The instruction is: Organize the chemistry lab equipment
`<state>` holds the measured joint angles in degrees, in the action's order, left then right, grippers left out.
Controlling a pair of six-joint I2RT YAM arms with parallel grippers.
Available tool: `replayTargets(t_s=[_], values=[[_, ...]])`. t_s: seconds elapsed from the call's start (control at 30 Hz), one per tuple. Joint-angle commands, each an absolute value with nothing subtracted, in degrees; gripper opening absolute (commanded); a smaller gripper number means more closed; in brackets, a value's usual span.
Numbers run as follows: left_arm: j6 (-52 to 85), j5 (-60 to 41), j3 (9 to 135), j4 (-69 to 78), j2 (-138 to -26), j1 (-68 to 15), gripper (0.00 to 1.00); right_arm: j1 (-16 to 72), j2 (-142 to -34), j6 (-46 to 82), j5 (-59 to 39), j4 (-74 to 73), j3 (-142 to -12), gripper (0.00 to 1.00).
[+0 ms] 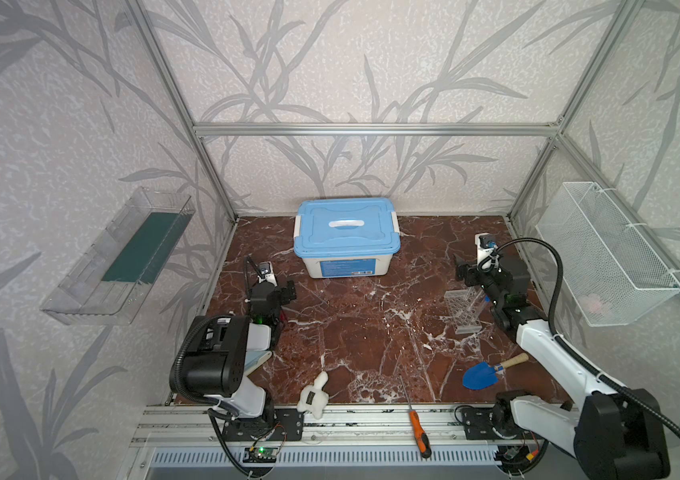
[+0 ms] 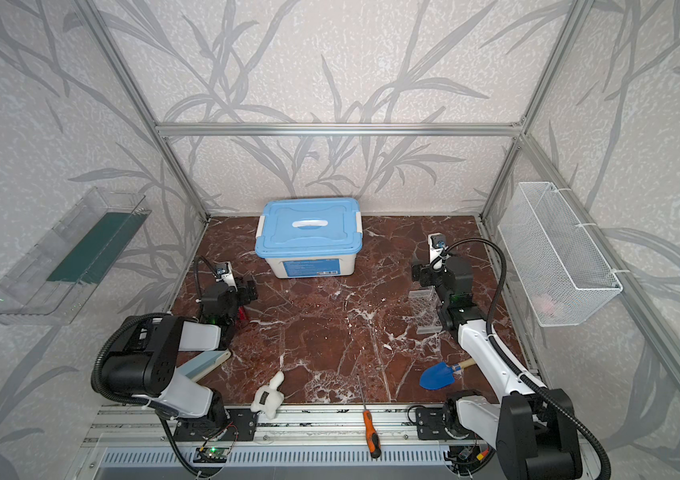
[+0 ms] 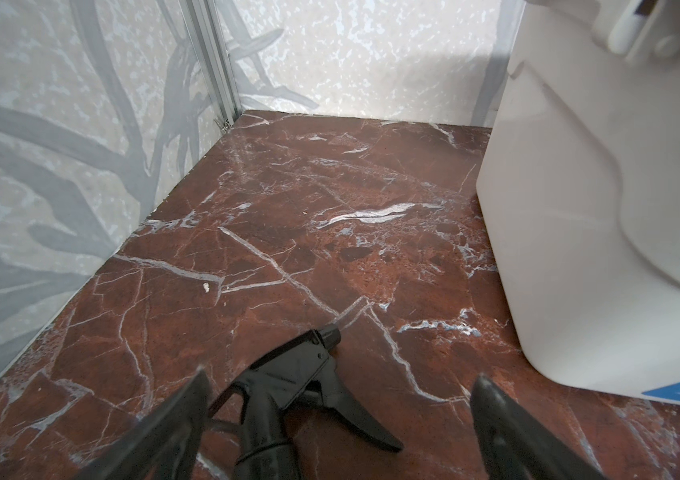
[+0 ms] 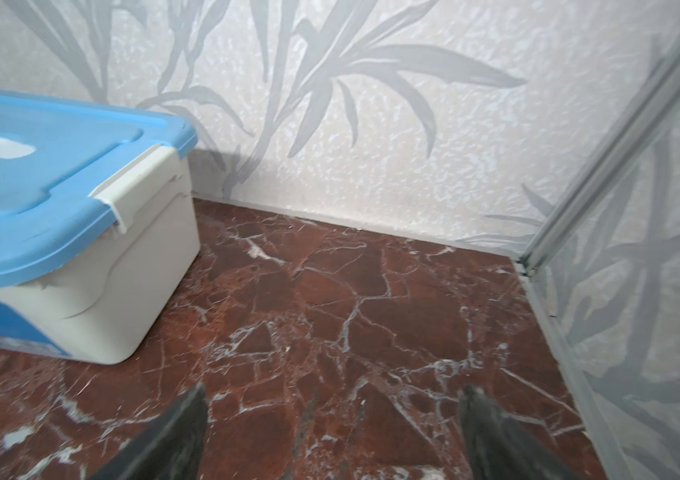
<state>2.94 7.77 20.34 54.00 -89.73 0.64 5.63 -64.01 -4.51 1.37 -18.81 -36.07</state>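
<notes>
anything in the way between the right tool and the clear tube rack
Nothing visible does. The right tool is open, and the clear tube rack stands right beside that arm's wrist, nearer the front than the tool, with no object between them. The right wrist view does not show it.

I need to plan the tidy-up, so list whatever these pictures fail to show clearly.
Clear tube rack: both top views, right arm covers part of it; any tubes inside cannot be told.
Spray bottle: left wrist view, bottom edge cuts off its body.
Storage box: shut blue lid hides the contents in every view.
Pale pink thing in the wire basket: top views, too blurred behind the mesh to name.
</notes>
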Motion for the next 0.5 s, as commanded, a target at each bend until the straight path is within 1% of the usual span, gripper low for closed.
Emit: replayTargets(t_s=[0.0,0.07,0.13,0.2,0.23,0.27,0.4,0.47], values=[[1.9,7.4,21.7,53.8,-89.6,0.9,0.99,3.1,-62.8,-1.5,9.2,-17.0,-37.9,0.87],[1.9,7.4,21.6,53.7,-89.6,0.9,0.99,0.7,-64.9,-0.3,10.8,-17.4,-38.0,0.84],[1.8,7.1,21.8,53.4,-89.5,1.0,0.99,-2.6,-67.2,3.8,8.6,-17.1,-38.5,0.81],[1.8,7.1,21.8,53.4,-89.6,1.0,0.99,-5.6,-69.3,7.8,7.1,-17.2,-38.9,0.74],[1.8,7.0,21.8,53.3,-89.6,0.9,0.99,-6.2,-70.5,7.7,6.9,-17.2,-39.2,0.68],[1.8,7.0,21.9,53.3,-89.5,1.0,0.99,-6.2,-71.9,6.8,7.7,-17.3,-39.4,0.66],[1.8,6.9,21.8,53.3,-89.6,1.1,0.99,-7.0,-76.2,6.0,8.6,-20.7,-38.2,0.63],[1.8,6.9,21.9,53.3,-89.6,1.0,0.99,-7.2,-78.1,5.2,8.5,-22.4,-37.5,0.60]])
